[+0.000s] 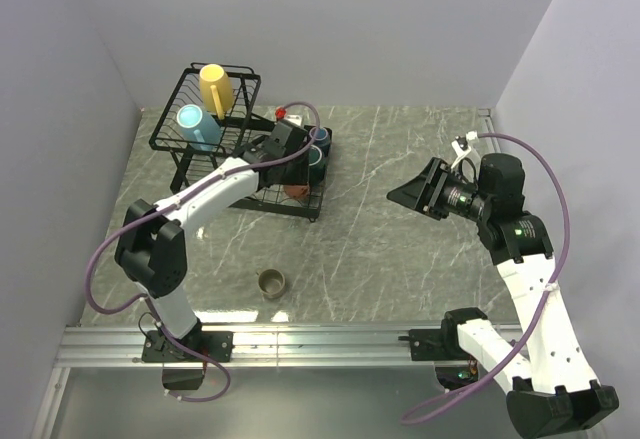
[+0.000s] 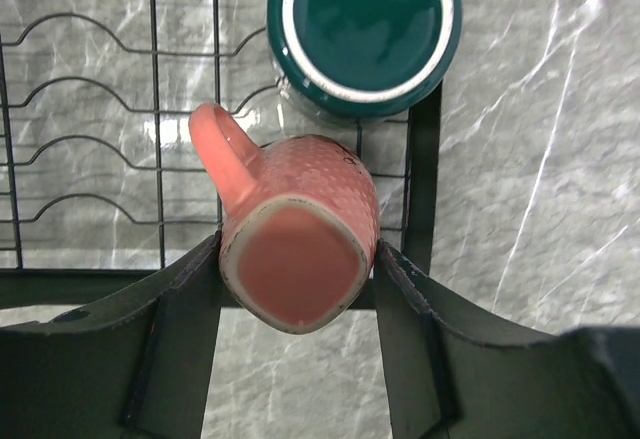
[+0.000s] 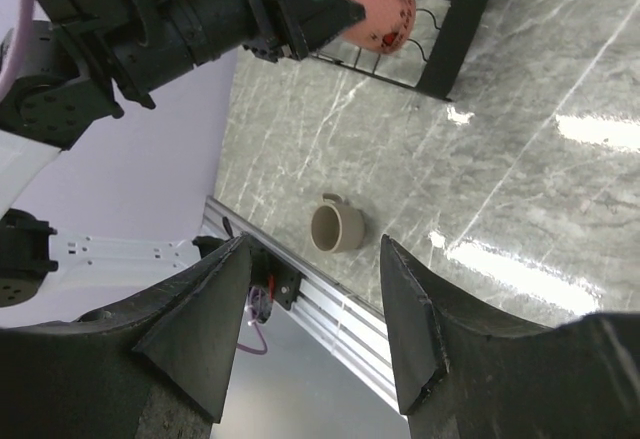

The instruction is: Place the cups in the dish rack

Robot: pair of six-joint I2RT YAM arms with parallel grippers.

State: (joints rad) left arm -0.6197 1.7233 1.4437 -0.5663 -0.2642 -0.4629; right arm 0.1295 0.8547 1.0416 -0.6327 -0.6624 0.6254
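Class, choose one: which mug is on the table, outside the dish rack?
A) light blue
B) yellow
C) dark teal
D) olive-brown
D: the olive-brown mug sits alone on the table, while the yellow mug, light blue mug and dark teal mug are all in the dish rack.

You have on view: grey marble-patterned tabletop (image 1: pixel 400 249); aluminium rail (image 1: pixel 320 344) along its near edge; plain pale walls (image 1: pixel 330 29) far, left and right.
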